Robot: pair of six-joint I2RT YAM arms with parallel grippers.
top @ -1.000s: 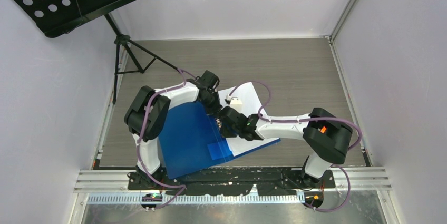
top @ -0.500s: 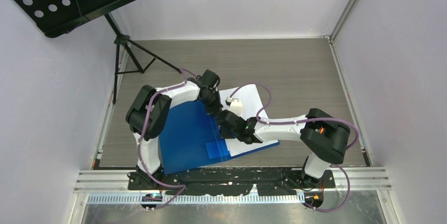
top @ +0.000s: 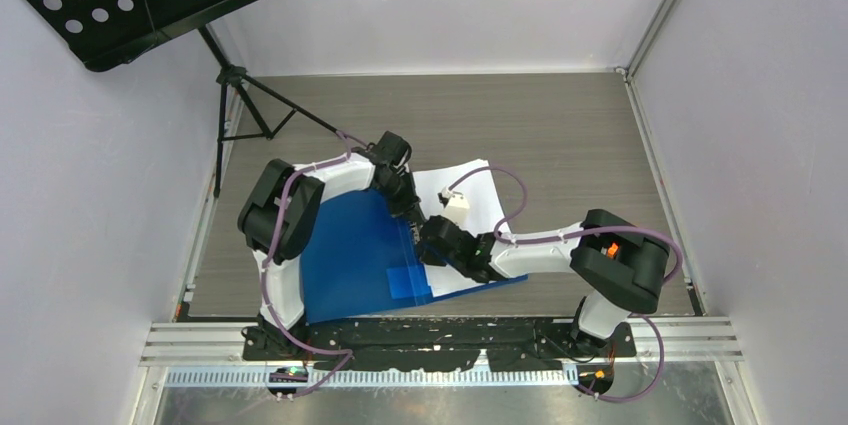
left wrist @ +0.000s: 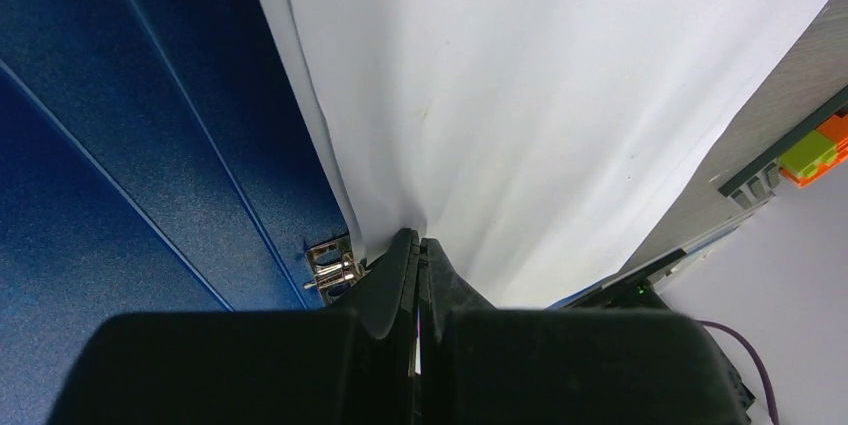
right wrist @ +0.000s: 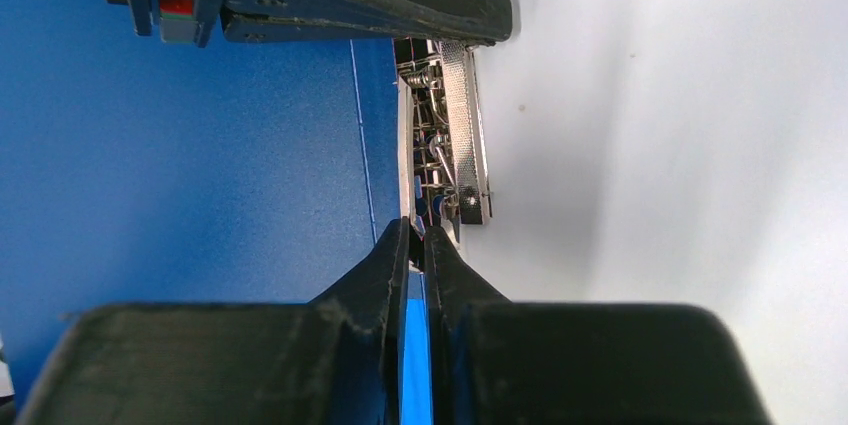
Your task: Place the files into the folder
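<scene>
At the spine of the folder (top: 350,255), which lies open and blue on the grey table (top: 560,135) just ahead of the arm bases, both grippers meet over the metal clip (right wrist: 462,135). The files (top: 470,190), plain white sheets, lie on the folder's right half, their far corner reaching past it onto the table. The left gripper (left wrist: 418,245) is pinched tight on the sheets' inner edge right beside the clip, and the paper puckers at its tips. The right gripper (right wrist: 415,230) stands with its fingers nearly together at the clip's near end, a sliver of blue in the gap; whether it grips anything cannot be told. The step in hand looks to be seating the paper edge under the clip. Doing it well likely means sliding the pinched edge flat and square to the spine, low against the folder, so that no sheet buckles or slips apart from the rest. The right arm would do best to keep the clip or the cover steady until the edge is fully home.
</scene>
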